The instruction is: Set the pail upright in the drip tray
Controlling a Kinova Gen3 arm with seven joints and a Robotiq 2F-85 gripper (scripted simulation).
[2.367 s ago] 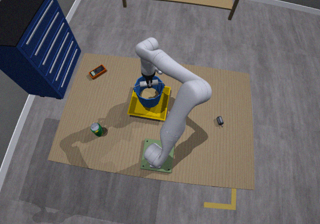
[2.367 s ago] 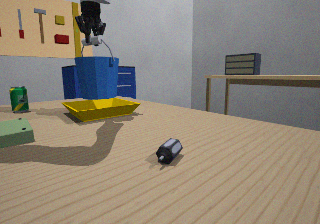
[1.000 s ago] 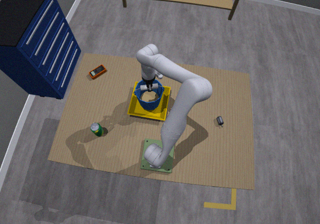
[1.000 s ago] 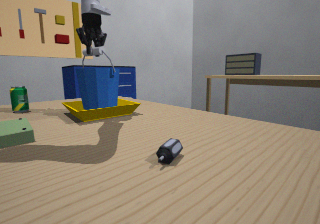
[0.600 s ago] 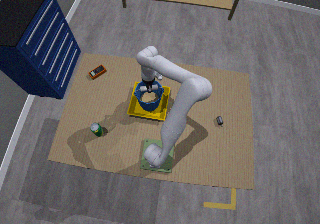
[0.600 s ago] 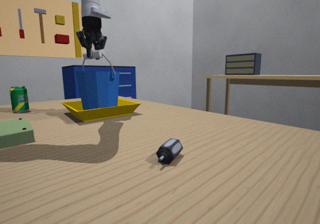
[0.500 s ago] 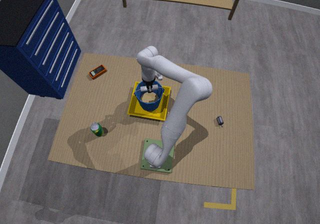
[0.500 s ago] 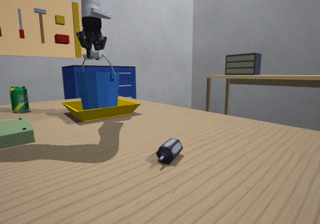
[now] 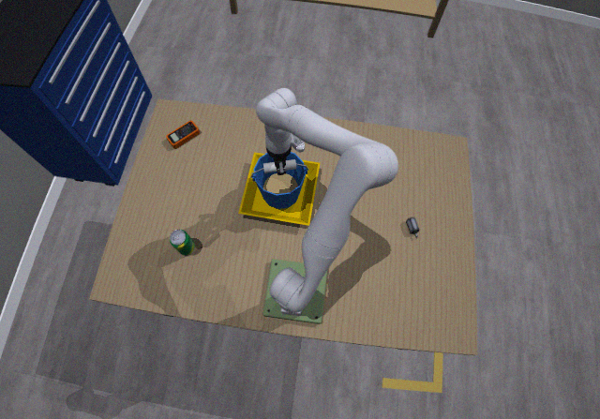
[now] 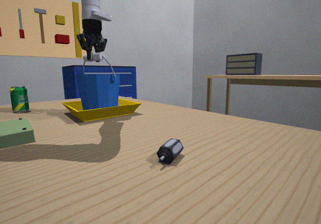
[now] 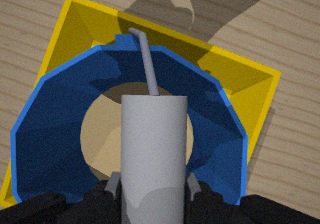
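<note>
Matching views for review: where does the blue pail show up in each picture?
Top: pail at centre, inside the yellow drip tray, under the pincer.
Exterior: pail left of centre, hanging by its handle in the tray.
Wrist: pail fills most of the frame, behind the grey handle grip.
Shared landmark: the yellow drip tray.

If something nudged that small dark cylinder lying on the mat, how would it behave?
The small dark cylinder lies on its side, so it would probably roll, though its faceted body may stop it soon. It looks rigid and compact, likely light.
</note>
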